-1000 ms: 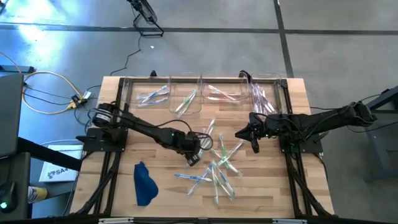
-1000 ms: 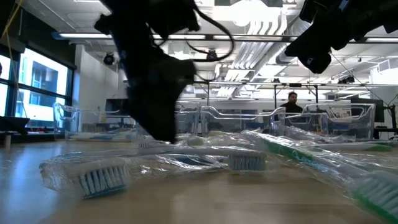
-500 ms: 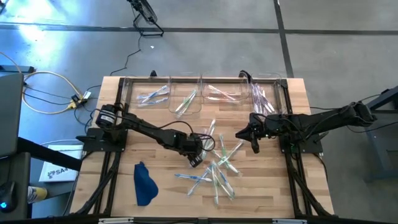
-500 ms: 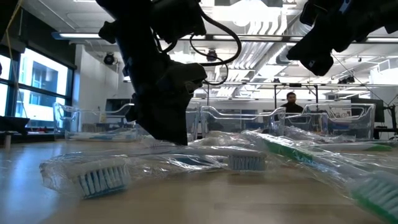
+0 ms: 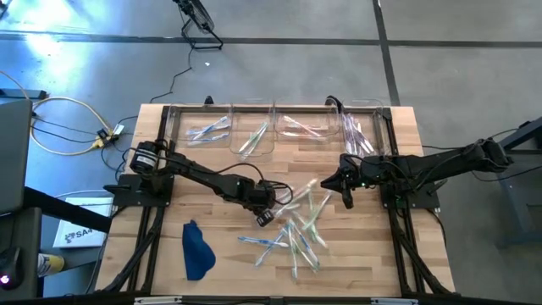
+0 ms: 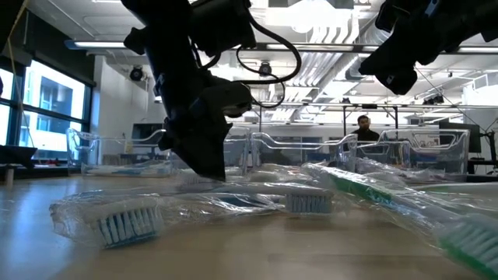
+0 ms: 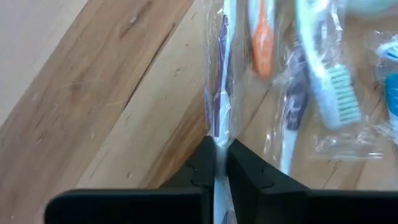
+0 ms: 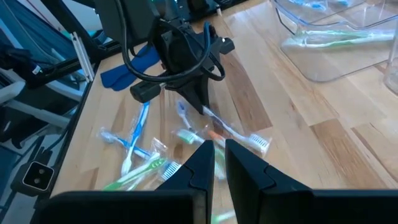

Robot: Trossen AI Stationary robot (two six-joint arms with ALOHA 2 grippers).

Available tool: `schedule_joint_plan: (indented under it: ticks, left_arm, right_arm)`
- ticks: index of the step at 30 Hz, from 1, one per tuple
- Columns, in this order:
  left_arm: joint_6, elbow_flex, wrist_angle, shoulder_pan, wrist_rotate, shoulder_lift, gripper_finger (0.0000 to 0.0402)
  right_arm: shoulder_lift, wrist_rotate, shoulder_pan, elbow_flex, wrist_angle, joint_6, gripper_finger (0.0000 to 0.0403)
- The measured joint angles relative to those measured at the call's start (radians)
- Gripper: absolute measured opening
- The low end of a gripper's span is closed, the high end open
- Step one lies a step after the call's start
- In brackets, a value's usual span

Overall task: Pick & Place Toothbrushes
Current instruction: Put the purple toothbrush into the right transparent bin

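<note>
At the pile's ten-o'clock edge mid-table (image 5: 169, 254), the left gripper (image 7: 216, 163) has its jaws pinched on one wrapped toothbrush (image 7: 217, 93), whose glossy film could slip free on lifting or drag neighbours, while the right gripper (image 5: 323, 183) waits with jaws closed, empty.

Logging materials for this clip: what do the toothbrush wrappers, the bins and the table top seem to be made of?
Toothbrush wrappers: thin clear plastic film, glossy; it crinkles and glints. Bins: clear rigid plastic, it seems; the wood shows through their walls. Table top: pale wood in strips with visible grain, satin finish, possibly butcher block.
</note>
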State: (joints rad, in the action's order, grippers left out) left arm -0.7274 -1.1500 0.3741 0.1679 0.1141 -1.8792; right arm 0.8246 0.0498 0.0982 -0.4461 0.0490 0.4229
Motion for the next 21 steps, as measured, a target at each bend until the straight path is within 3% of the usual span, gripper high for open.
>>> schedule_joint_plan:
  ticks: [10, 21]
  left_arm:
    - [0.079, -0.002, -0.014, -0.033, 0.126, 0.057, 0.0017]
    - [0.343, -0.135, -0.006, -0.073, 0.208, 0.185, 0.0012]
  right_arm:
    - [0.0, 0.0, 0.0, 0.0, 0.002, 0.0, 0.0031]
    - [-0.002, -0.027, 0.0, 0.0, -0.018, 0.0, 0.0031]
